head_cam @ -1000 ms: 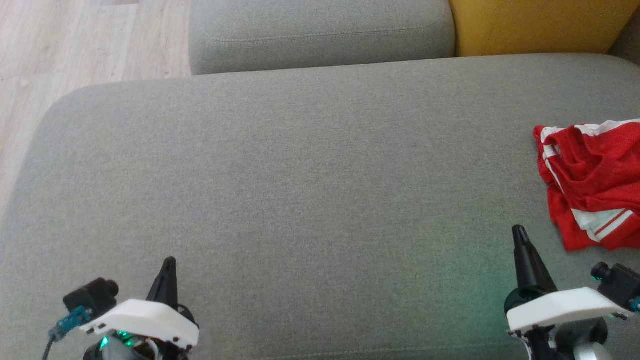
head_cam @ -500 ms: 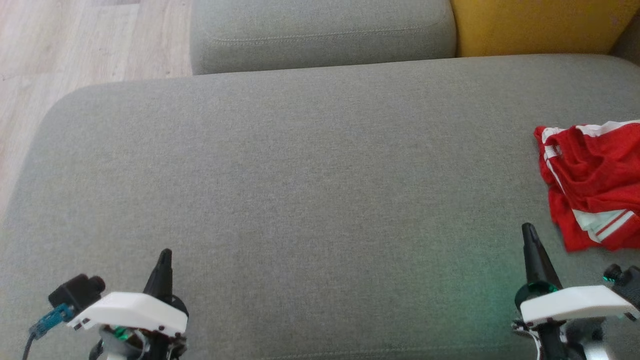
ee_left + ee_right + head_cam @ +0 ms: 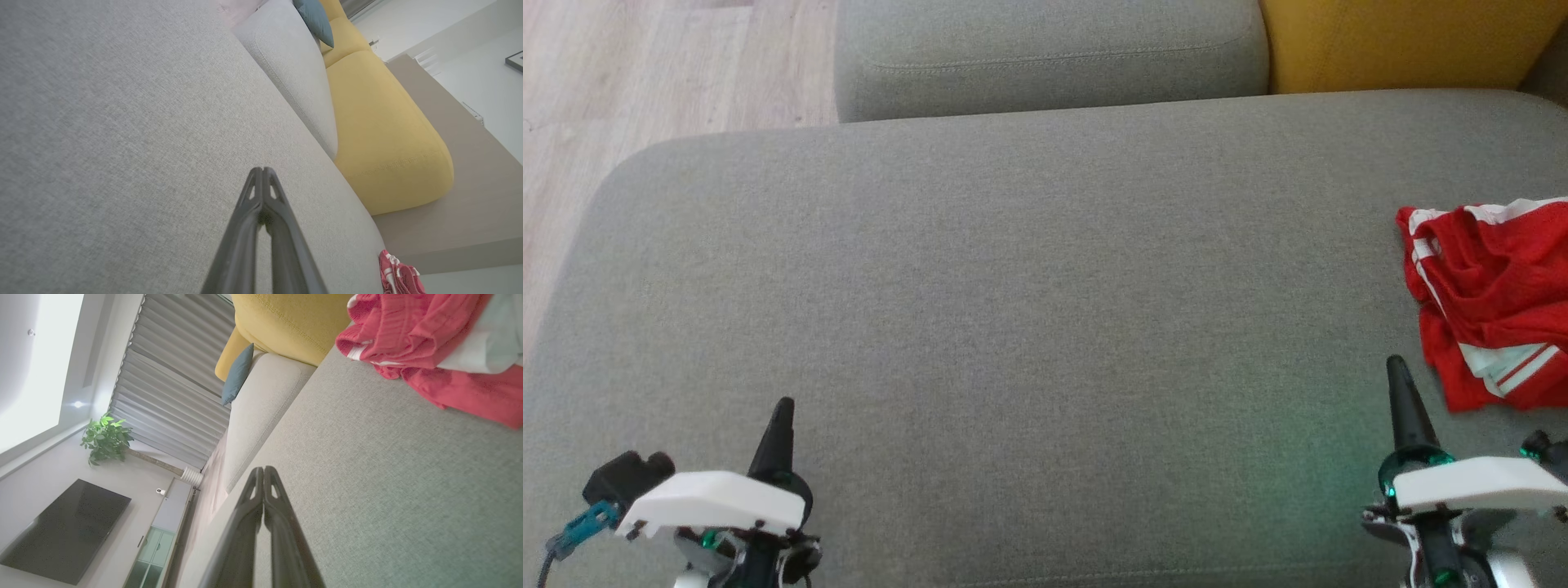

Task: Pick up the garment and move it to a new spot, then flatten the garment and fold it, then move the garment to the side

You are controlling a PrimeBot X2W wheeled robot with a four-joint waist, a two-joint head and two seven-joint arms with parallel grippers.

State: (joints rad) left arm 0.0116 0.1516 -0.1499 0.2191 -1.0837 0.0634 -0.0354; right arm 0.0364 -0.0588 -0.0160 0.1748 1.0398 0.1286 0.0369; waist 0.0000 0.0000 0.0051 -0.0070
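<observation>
Red white-striped garment (image 3: 1494,286), loosely folded on grey cushion (image 3: 1013,286)

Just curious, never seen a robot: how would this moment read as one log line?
stage: garment folded and moved aside | garment: loosely folded on sofa, robot's right | left gripper: shut, empty | right gripper: shut, empty, near garment, not touching

I'm working in a home living room. A grey fabric sofa (image 3: 1013,286) spreads in front of me, with a yellow sofa section (image 3: 1405,41) beside it and a blue throw pillow (image 3: 238,373). My right wrist camera catches a flat-screen television (image 3: 65,531) on the wall, a low cabinet (image 3: 163,522) near it, a potted plant (image 3: 106,437) and long grey curtains (image 3: 175,392). The floor (image 3: 645,73) is pale wood plank.
</observation>
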